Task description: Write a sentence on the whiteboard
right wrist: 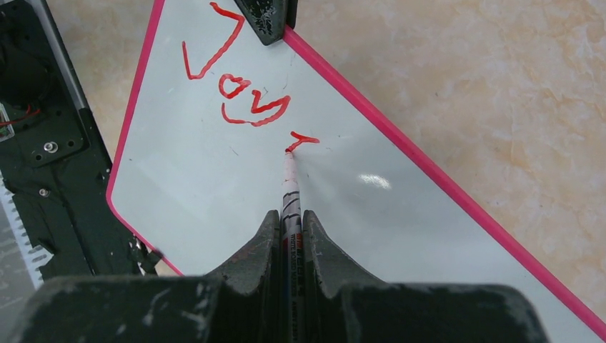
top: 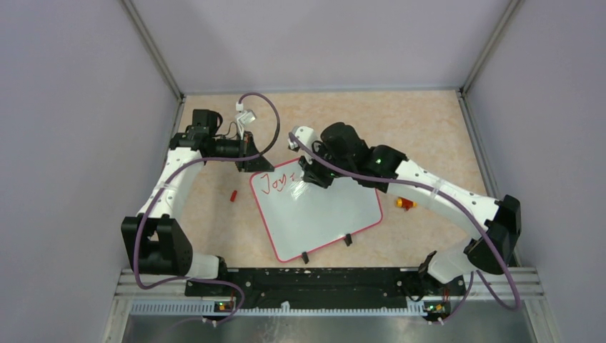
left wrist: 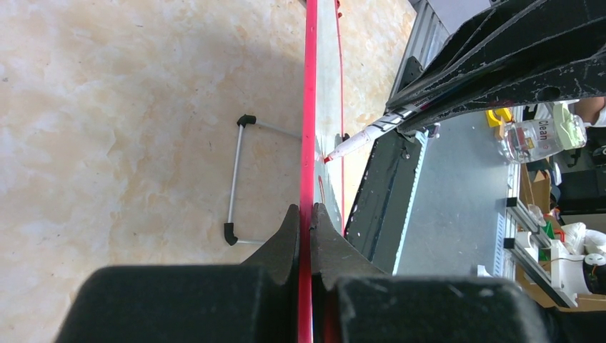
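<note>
My left end effector (left wrist: 305, 218) is pressed together on the thin red-pink frame of the whiteboard (top: 325, 214), pinching its far left corner. The board rests on the tabletop (top: 429, 128) between my two arms, turned at an angle in the top view. My right end effector (right wrist: 289, 218) pinches a marker (right wrist: 290, 189), whose tip touches the white surface just past the sentence (right wrist: 239, 96) — red letters reading "Joy", then a short stroke at the tip. The writing sits near the corner my left end effector grips. A small red piece (top: 233, 194) lies on the tabletop, left of the board.
</note>
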Controlling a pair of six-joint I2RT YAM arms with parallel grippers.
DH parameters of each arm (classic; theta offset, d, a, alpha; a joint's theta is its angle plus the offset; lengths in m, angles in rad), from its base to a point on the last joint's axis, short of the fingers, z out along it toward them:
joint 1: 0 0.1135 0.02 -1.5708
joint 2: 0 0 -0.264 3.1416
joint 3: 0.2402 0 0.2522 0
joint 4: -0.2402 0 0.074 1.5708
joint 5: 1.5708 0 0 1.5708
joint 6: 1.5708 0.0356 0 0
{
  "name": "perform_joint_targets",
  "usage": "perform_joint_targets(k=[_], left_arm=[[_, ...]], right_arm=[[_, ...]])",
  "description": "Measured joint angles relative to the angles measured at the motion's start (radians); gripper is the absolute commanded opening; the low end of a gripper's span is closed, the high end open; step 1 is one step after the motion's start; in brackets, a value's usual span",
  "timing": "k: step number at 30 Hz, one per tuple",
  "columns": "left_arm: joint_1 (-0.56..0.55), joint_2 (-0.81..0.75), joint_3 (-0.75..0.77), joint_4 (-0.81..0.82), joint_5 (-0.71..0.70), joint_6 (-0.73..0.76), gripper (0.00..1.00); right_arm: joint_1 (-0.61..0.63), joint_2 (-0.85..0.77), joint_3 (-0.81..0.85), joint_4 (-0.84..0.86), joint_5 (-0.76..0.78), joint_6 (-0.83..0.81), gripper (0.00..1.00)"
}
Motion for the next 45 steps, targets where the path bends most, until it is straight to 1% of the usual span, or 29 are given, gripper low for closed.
perform_joint_targets(k=[11,16,27,35,45], left_arm=[[0.000,0.000,0.000,0.000,0.001,0.000,0.00],[0.000,0.000,0.000,0.000,0.003,-0.001,0.00],[-0.001,-0.002,0.000,-0.001,0.003,-0.001,0.00],[-0.001,-0.003,0.000,-0.001,0.002,-0.001,0.00],[-0.001,-0.003,0.000,0.000,0.000,-0.001,0.00]], right_arm=[[0.000,-0.005,0.000,-0.029,0.006,-0.018,0.00],[0.000,-0.005,0.045,-0.063,0.013,-0.022,0.00],[0.000,0.010,0.107,-0.048,0.014,-0.024,0.00],[0.000,0.043,0.108,-0.043,0.043,-0.025,0.00],[0.000,0.043,0.106,-0.046,0.050,-0.025,0.00]])
